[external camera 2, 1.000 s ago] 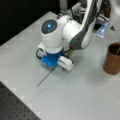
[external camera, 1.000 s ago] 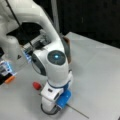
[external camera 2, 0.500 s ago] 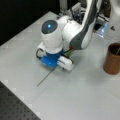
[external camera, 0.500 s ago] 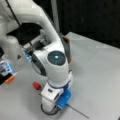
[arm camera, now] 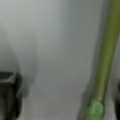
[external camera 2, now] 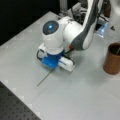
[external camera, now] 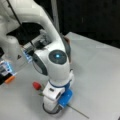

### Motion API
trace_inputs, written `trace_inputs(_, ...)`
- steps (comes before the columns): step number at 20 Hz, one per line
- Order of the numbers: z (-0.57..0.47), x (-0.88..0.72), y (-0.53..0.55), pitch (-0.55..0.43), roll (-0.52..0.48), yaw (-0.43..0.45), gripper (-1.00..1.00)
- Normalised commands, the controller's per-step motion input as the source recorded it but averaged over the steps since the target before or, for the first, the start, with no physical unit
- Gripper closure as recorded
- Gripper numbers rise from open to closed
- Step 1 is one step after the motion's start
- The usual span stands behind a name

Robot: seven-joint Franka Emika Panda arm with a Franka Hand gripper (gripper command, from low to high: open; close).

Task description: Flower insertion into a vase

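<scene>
A flower lies flat on the table, with its red bud (external camera: 36, 85) at a front view's left and its thin green stem (external camera: 80, 113) running out to the lower right. The gripper (external camera: 53, 105) is down over the middle of the stem, the wrist and blue housing covering it. In a front view the stem (external camera 2: 46, 77) pokes out below the gripper (external camera 2: 56, 62). In the wrist view the gripper (arm camera: 65, 100) is open: the stem (arm camera: 107, 50) lies between its fingers, close to the right one, and the left finger (arm camera: 10, 95) is far off. The brown vase (external camera 2: 113, 58) stands upright at the right.
The arm's base and a blue-lit box (external camera: 6, 68) with an orange part (external camera: 10, 79) stand at a front view's left. A dark perforated mat (external camera 2: 15, 107) borders the grey table (external camera 2: 82, 100) at the lower left.
</scene>
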Motion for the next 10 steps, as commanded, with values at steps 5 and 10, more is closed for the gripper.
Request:
trace_inputs(5,-0.28,0.02,-0.14,-0.054,0.03,-0.097,1.0)
trace_inputs(10,-0.21,-0.02,-0.11,-0.028,0.046,-0.109,1.0)
